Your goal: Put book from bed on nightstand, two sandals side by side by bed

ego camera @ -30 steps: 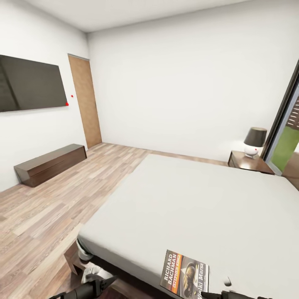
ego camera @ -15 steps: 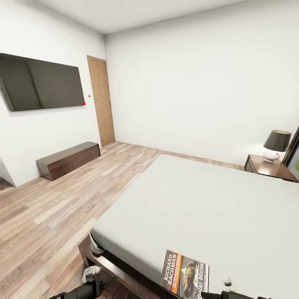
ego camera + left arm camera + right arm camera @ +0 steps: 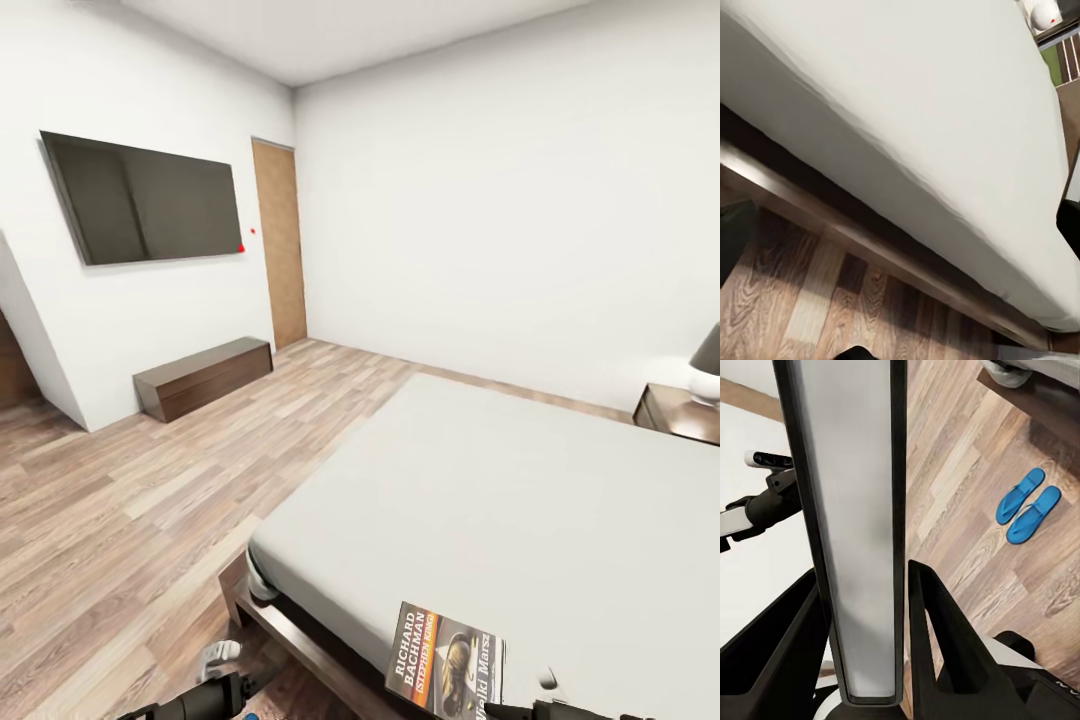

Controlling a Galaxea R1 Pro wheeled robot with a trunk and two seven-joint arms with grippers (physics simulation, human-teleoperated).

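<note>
The book (image 3: 446, 662) stands upright at the bottom of the head view, in front of the bed (image 3: 520, 520), its cover with the orange band facing the camera. In the right wrist view the same book (image 3: 855, 510) appears edge-on as a pale slab clamped between the two dark fingers (image 3: 937, 645) of the right gripper (image 3: 859, 660), so that gripper is clenched on it, clear of the mattress.

The bed's pale mattress spreads behind the book, with the dark wooden frame (image 3: 300, 645) running under its near edge. At the far right corner of the bed sits a nightstand (image 3: 685, 412) carrying a lamp (image 3: 708, 370).

The two sandals (image 3: 1027, 506) lie side by side on the wood floor (image 3: 120, 520), near the bed's corner.

The left gripper (image 3: 215, 692) hangs low beside the bed's near corner; whether it is open or closed cannot be told.

Across the floor from the bed are a low bench (image 3: 203, 376), a wall screen (image 3: 145, 198) above it, and a wooden door (image 3: 281, 243).
</note>
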